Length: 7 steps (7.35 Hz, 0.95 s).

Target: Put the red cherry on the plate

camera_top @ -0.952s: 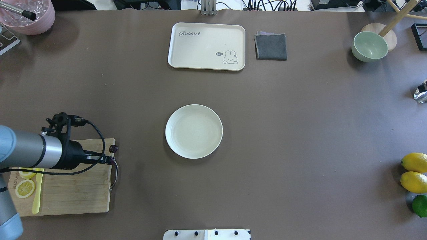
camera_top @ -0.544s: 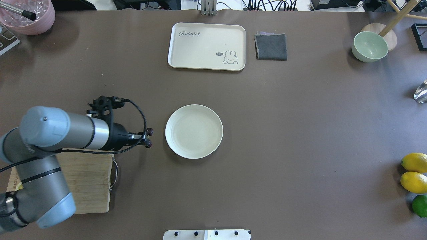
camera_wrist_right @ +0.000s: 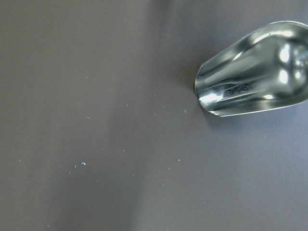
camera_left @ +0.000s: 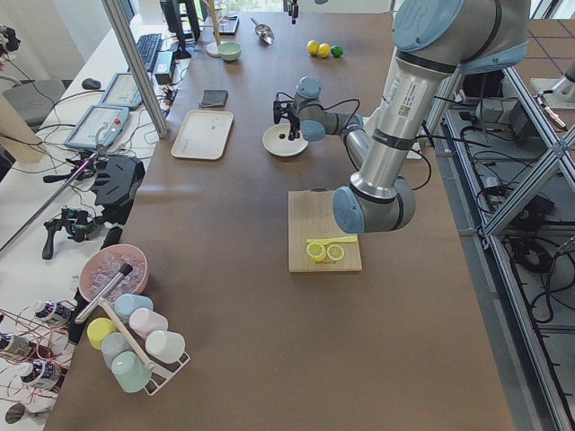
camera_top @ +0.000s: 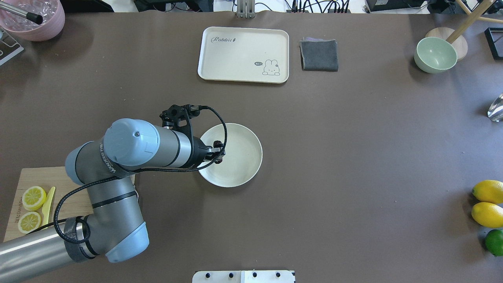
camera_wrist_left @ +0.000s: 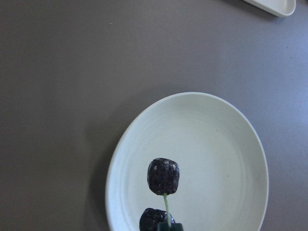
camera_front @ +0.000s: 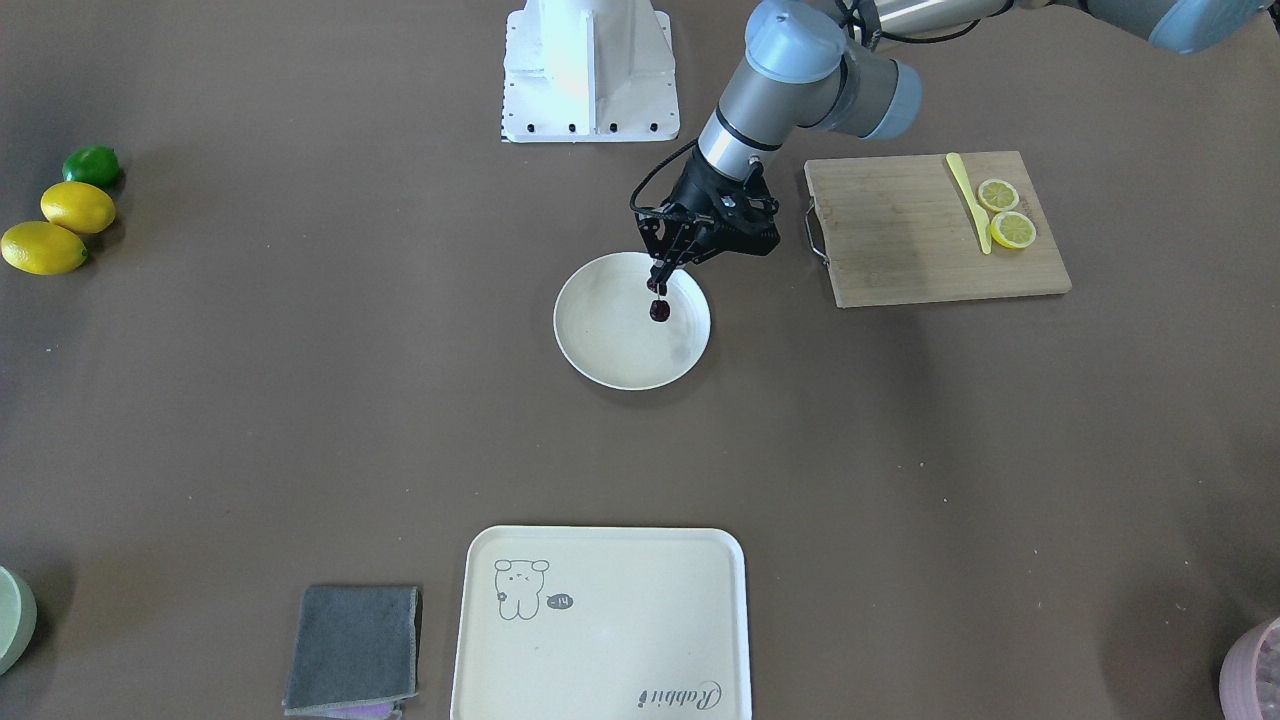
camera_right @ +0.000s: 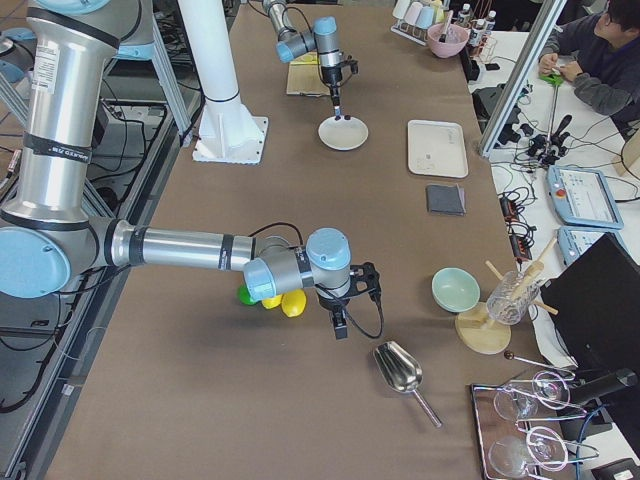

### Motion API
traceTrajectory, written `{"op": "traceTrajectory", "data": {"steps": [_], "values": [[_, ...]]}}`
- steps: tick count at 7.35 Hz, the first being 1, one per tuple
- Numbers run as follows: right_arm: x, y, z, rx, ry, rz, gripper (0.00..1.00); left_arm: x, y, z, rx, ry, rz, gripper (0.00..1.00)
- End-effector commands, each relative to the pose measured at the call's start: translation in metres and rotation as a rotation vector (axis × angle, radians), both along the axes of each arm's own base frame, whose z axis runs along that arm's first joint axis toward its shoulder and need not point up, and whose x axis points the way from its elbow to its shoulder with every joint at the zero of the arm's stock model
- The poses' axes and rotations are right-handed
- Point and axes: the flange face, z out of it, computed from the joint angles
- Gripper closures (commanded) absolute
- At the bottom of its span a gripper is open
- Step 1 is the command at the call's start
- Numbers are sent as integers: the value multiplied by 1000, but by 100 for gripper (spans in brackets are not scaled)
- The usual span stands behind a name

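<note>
Front-facing view: the left tool (camera_front: 658,288) is pinching the red cherry (camera_front: 659,311) by its stem, dangling it over the plate (camera_front: 600,368) on the brown surface (camera_front: 300,400). Left wrist view: both dark cherries are hanging over the plate's inner area. Right-side view: the right tool (camera_right: 340,328) is hovering near a metal scoop (camera_right: 398,368); spread or pressed together, I cannot tell.

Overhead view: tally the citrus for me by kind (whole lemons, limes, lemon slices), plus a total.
Whole lemons: 2
Lime: 1
Lemon slices: 2
Total: 5
</note>
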Motion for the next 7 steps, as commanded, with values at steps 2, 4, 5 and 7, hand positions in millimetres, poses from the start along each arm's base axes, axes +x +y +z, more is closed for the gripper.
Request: {"op": "traceTrajectory", "data": {"steps": [2, 4, 5, 7], "values": [[0, 3, 14, -42, -6, 7, 0, 4, 0, -4, 22, -11, -49, 2], [-3, 5, 31, -86, -41, -4, 0, -31, -32, 0, -7, -75, -95, 2], [-2, 8, 33, -93, -49, -3, 0, -75, -58, -3, -57, -159, -57, 2], [-2, 10, 33, -102, -54, -13, 0, -166, -88, 18, -35, -326, -15, 2]]}}
